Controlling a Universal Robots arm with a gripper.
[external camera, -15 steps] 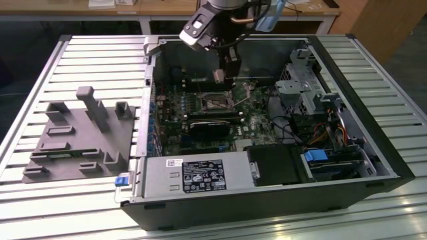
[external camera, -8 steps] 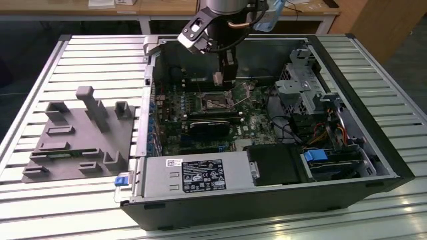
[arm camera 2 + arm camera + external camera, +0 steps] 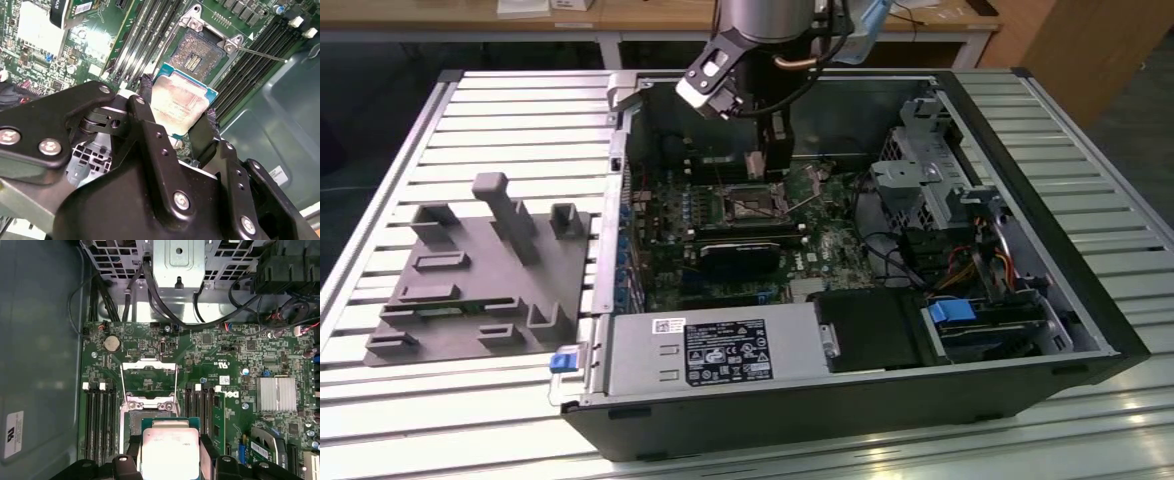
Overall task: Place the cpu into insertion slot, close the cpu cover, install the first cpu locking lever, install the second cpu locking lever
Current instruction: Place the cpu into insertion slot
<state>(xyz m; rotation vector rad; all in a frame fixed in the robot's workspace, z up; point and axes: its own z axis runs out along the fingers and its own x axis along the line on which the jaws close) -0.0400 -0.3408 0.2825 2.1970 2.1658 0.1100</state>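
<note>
While pinched by two opposite edges in the black two-finger gripper [image 3: 177, 107], the flat, silver-topped square cpu [image 3: 186, 97] hangs apart from the square metal-rimmed insertion slot [image 3: 196, 52], just beyond the fingertips [image 3: 145, 92]. It is likely light, stiff and fragile underneath. Long black memory slots [image 3: 250, 65] crowd the slot. The thin silvery cpu cover [image 3: 150, 365] stands raised.

Cpu [image 3: 185, 100] held in claw [image 3: 177, 106], just beside insertion slot [image 3: 200, 52] on motherboard [image 3: 225, 355].

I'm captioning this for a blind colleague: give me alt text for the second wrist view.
The gripper holds the cpu by two opposite edges near the empty slot on the green board. Long memory slots flank it.
</note>
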